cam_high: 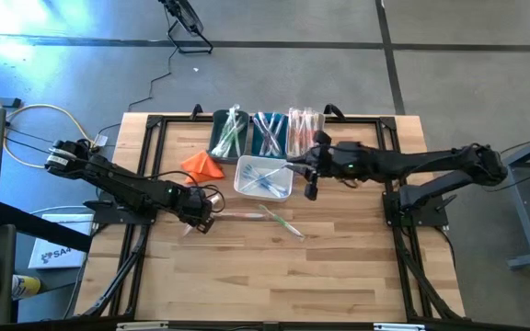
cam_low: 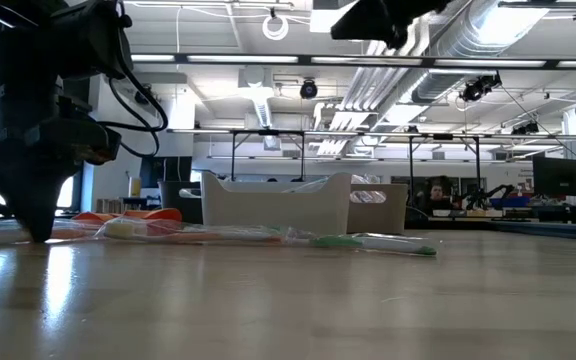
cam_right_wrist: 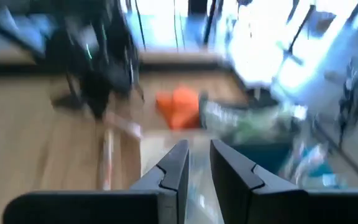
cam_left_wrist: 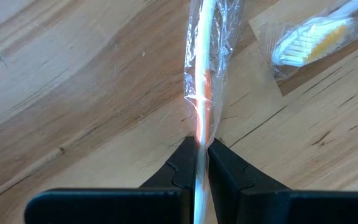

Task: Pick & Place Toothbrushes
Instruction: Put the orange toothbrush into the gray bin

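While the left gripper point(cam_left_wrist: 197, 163) sits low on the counter point(cam_high: 247, 276), its fingers point(cam_left_wrist: 178, 169) are pinched tight on a wrapped toothbrush with an orange-pink handle point(cam_left_wrist: 202, 93), the stick running straight out ahead from between the tips. Just off to one side of that, past the fingertips, there's another wrapped toothbrush head with yellowish bristles point(cam_left_wrist: 309, 42) lying flat on the wood, not touching the held one.

From above, the left gripper point(cam_high: 201, 216) is over the left part of the counter, with a green-handled toothbrush point(cam_high: 282, 222) lying loose a bit beyond its tips. Plenty of bare wood on the near half of the counter, nothing out toward that front edge.

The right gripper point(cam_high: 309, 175) hangs over the edge of the white bin point(cam_high: 263, 178), which has bluish toothbrushes piled inside. Its fingers point(cam_right_wrist: 176, 165) show a narrow gap with clear wrapper between them, but honestly I can't tell if they're actually gripping anything, too smeary.

Behind the white bin there's a row of three bins point(cam_high: 267, 134) along the far edge, stuffed with green, blue and pinkish toothbrushes. An orange folded cloth point(cam_high: 201, 165) sits just beside the white bin, between it and the left arm. So it's tight around the bins, roomy everywhere else.
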Action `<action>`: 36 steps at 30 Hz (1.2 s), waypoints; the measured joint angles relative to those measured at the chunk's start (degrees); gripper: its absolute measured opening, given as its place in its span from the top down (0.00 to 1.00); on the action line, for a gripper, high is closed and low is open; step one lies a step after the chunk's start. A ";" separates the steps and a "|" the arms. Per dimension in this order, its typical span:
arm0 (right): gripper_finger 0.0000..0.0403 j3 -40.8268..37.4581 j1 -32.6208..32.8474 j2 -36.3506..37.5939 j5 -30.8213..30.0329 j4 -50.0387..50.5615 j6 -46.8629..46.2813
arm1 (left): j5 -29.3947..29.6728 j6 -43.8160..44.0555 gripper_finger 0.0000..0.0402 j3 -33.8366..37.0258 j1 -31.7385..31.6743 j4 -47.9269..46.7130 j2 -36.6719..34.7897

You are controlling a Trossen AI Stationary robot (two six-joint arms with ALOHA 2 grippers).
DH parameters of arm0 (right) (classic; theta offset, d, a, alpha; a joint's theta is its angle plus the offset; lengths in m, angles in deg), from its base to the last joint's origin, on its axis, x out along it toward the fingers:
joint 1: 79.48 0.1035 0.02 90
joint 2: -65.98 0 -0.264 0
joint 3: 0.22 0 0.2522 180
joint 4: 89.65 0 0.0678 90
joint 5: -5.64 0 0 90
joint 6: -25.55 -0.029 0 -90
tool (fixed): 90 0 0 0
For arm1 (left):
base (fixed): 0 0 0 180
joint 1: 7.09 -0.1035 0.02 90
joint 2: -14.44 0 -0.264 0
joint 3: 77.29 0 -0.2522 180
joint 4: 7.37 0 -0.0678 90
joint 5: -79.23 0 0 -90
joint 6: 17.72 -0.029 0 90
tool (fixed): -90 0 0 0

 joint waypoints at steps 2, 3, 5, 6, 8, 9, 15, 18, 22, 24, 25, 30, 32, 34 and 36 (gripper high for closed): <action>0.85 -3.46 -0.64 3.03 2.01 -2.27 0.16 | 0.05 0.00 0.95 0.01 0.00 -0.07 0.00; 0.86 -5.31 -0.84 4.39 3.17 -4.03 -0.02 | 0.07 0.00 0.95 0.00 0.00 -0.13 0.00; 0.86 -9.35 -1.41 7.74 4.80 -8.31 -0.82 | 0.05 0.00 0.95 0.01 0.00 -0.11 0.00; 0.86 -11.64 -1.70 9.64 4.83 -10.13 -1.52 | 0.06 0.00 0.95 0.01 0.00 -0.13 0.00; 0.86 -15.31 -2.03 12.90 4.47 -14.95 -2.74 | 0.11 -0.03 0.95 0.01 0.00 -0.20 0.00; 0.86 -17.17 -2.23 14.43 4.01 -17.47 -2.96 | 0.11 -0.11 0.95 0.01 0.00 -0.20 0.00; 0.86 -27.16 -2.71 21.61 3.62 -29.35 -2.24 | 0.26 -0.24 0.95 -0.43 0.00 -0.65 0.02; 0.86 -29.47 -2.71 24.63 1.70 -30.89 0.68 | 0.66 -1.54 0.95 -1.86 0.00 -1.02 0.03; 0.86 -29.93 -2.72 27.17 -0.72 -29.02 1.72 | 0.83 -6.76 0.95 -5.23 -0.02 -5.44 0.31; 0.86 -29.93 -2.73 27.41 -1.50 -28.31 1.74 | 0.92 -9.25 0.95 -7.35 -0.02 -8.02 0.24; 0.86 -29.95 -2.73 27.41 -1.95 -27.97 1.74 | 1.09 -10.19 0.95 -8.45 -0.02 -9.68 0.24; 0.86 -29.95 -2.73 27.40 -2.02 -27.29 3.22 | 2.54 -12.23 0.95 -14.44 -0.02 -20.78 0.18; 0.86 -29.95 -2.73 27.39 -2.05 -26.41 3.23 | 3.40 -12.43 0.95 -16.95 -0.02 -25.03 0.11; 0.86 -29.95 -2.73 27.37 -2.04 -25.98 3.23 | 4.33 -13.40 0.95 -19.55 -0.02 -28.23 0.13; 0.86 -29.95 -2.73 27.39 -2.04 -25.93 3.23 | 5.62 -14.51 0.95 -22.12 -0.02 -30.19 0.09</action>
